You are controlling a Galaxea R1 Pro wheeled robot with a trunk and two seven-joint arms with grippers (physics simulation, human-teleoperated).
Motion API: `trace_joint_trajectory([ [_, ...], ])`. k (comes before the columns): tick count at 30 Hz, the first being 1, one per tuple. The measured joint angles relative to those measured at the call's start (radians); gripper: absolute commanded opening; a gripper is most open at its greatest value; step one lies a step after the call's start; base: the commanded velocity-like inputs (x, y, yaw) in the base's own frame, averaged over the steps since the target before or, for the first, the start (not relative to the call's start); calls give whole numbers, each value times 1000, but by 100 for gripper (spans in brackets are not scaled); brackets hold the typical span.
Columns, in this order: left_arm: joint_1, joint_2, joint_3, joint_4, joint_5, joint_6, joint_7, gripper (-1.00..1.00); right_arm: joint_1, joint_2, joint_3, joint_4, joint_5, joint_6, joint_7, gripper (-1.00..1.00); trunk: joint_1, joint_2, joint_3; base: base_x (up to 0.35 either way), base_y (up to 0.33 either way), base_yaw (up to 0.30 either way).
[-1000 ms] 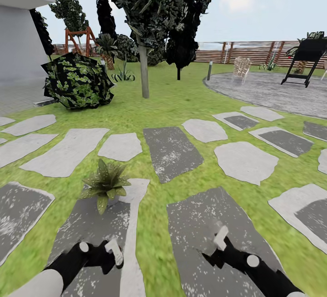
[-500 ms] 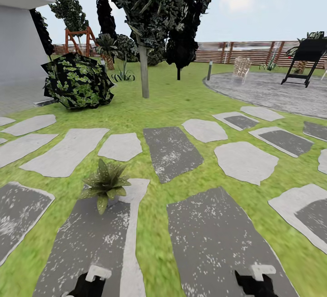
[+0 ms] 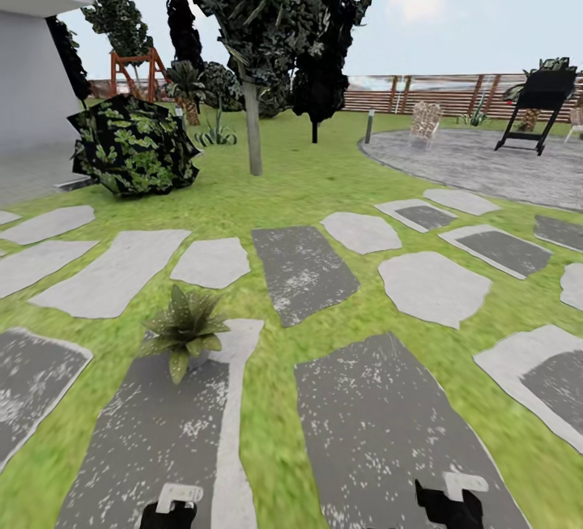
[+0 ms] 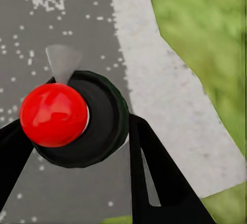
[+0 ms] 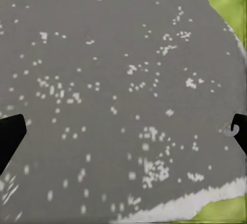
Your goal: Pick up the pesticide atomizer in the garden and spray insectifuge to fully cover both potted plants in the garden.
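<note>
One potted plant (image 3: pixel 185 330) is seen on the grey slab (image 3: pixel 154 432) | atomizer (image 4: pixel 77 118), red-capped, is clasped in left tool (image 4: pixel 72 147) | right tool (image 5: pixel 123 131) is spread empty | nozzle should be aimed squarely at the rosette.

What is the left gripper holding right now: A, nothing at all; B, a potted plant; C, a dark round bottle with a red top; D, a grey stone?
C: in the left wrist view the left gripper has its dark fingers on either side of the atomizer, a round dark bottle with a red top.
</note>
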State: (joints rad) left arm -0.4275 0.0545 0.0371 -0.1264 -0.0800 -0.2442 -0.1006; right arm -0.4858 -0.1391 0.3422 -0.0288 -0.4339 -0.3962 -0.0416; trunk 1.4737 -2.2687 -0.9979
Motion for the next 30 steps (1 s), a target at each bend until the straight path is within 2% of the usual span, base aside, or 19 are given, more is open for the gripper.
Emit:
trace_joint_trajectory([
  [1, 0, 0, 0, 0, 2, 0, 0, -100, 0, 0, 0, 0, -14, 0, 0, 100, 0, 0, 1, 0, 0, -263],
  [4, 0, 2, 1, 1, 3, -1, -3, -100, 0, -1, 0, 0, -93, 1, 2, 100, 0, 0, 1, 0, 0, -284],
  [7, 1, 1, 1, 2, -2, -1, -4, -100, 0, 1, 2, 1, -121, 0, 3, 100, 0, 0, 1, 0, 0, -296],
  [16, 10, -4, 0, 2, -6, -1, 1, -100, 0, 8, 4, 3, -126, -1, 3, 100, 0, 0, 1, 36, -8, -299],
  [30, 18, -4, 0, 2, -8, -1, 0, -100, 0, 13, 4, 3, -124, 0, 3, 100, -1, 0, 1, 272, -134, -300],
])
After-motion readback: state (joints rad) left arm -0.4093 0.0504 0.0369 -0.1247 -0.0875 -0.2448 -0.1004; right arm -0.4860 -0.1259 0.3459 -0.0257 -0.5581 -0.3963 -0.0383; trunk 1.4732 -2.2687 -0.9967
